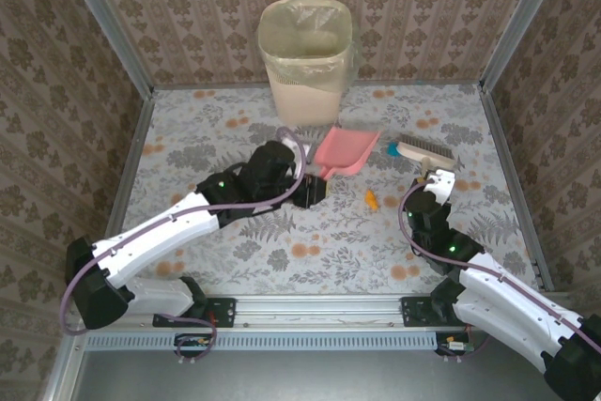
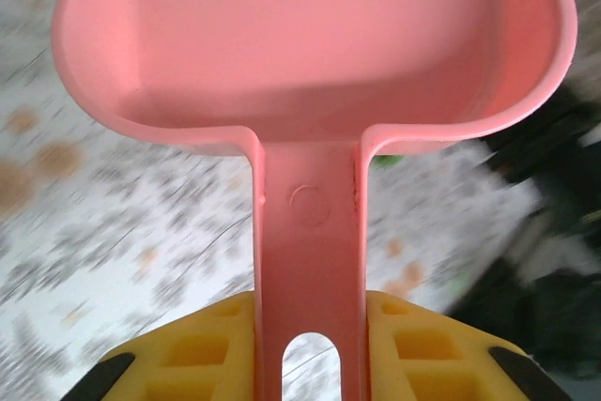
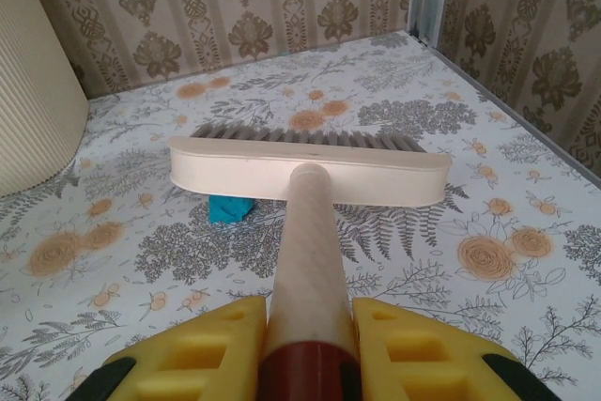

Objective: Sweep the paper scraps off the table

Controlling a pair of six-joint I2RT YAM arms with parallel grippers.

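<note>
My left gripper (image 1: 314,182) (image 2: 310,331) is shut on the handle of the pink dustpan (image 1: 346,152) (image 2: 310,44), which is held just in front of the bin. My right gripper (image 1: 438,182) (image 3: 310,326) is shut on the pale handle of a cream brush (image 1: 424,151) (image 3: 305,168), held up off the table (image 1: 235,241). A blue paper scrap (image 1: 392,148) (image 3: 230,208) lies by the brush's left end. An orange scrap (image 1: 371,200) lies between the two grippers. A green speck (image 2: 383,161) peeks out past the pan's rim. The other scraps are hidden or out of view.
A beige bin (image 1: 305,53) (image 3: 28,91) with a liner stands at the back centre against the wall. Patterned walls and metal rails close in the table on three sides. The left wrist view of the surface is blurred.
</note>
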